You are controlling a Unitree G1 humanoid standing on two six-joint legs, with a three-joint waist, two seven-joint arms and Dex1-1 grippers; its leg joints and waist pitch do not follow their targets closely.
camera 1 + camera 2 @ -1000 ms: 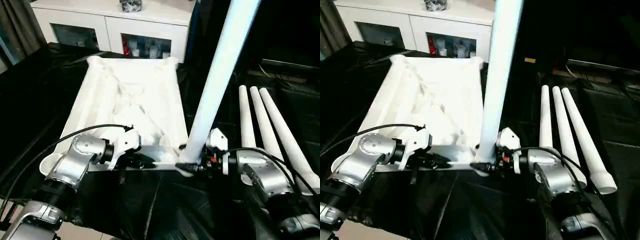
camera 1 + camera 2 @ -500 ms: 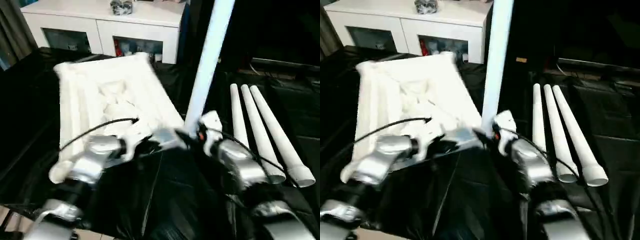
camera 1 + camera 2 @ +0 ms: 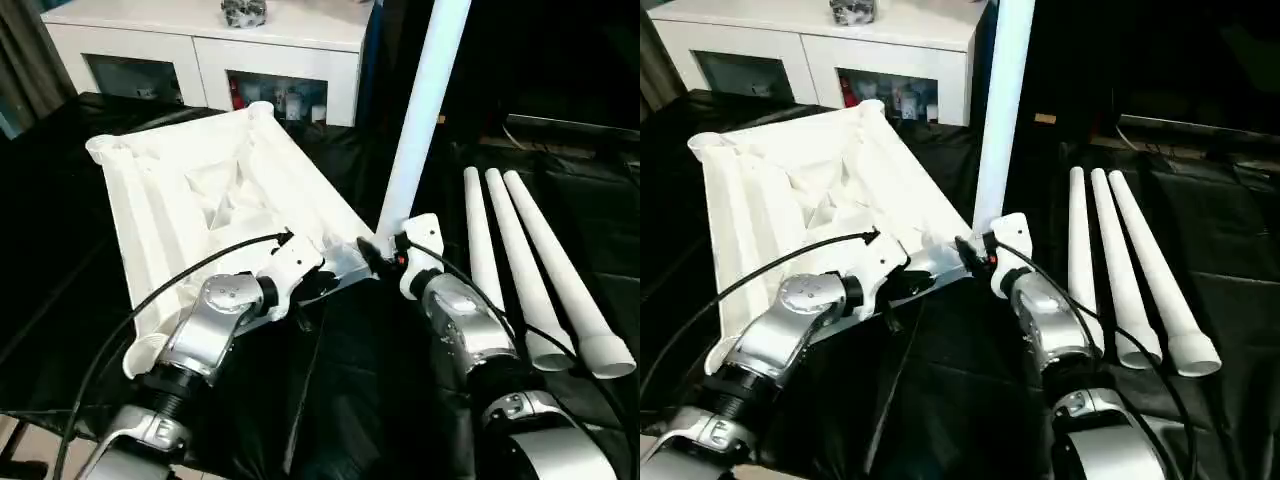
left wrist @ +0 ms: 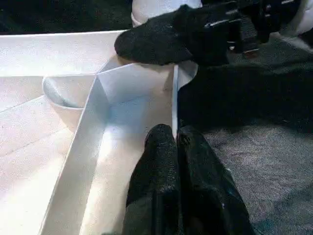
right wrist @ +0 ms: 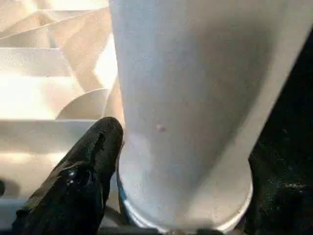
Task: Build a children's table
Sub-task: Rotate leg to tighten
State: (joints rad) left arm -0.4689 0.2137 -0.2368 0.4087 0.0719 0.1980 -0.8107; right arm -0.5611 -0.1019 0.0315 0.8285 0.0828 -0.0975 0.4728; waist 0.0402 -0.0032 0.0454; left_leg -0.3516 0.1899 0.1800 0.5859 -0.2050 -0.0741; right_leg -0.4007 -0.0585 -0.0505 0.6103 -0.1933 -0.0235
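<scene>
The white tabletop (image 3: 200, 190) lies ribbed side up on the black cover, turned at a slant with its far end to the left. One white leg (image 3: 425, 100) stands upright in its near right corner socket. My left gripper (image 3: 325, 285) is shut on the thin rim wall (image 4: 173, 98) just left of that corner. My right gripper (image 3: 375, 258) holds the base of the leg (image 5: 195, 98) at the socket. One finger (image 5: 93, 152) presses against the socket's side and the other is hidden behind the tube. Three more legs (image 3: 540, 270) lie side by side to the right.
A white cabinet (image 3: 200, 50) with glass doors stands behind the work surface, with a small dark object on top. Black sheeting (image 3: 360, 400) covers the surface around the tabletop. Cables (image 3: 150, 300) run along both silver forearms.
The tabletop has swung round with the upright leg in it: its far end went left and the held corner moved away from me. Both grippers kept their hold. The camera also shifted.
</scene>
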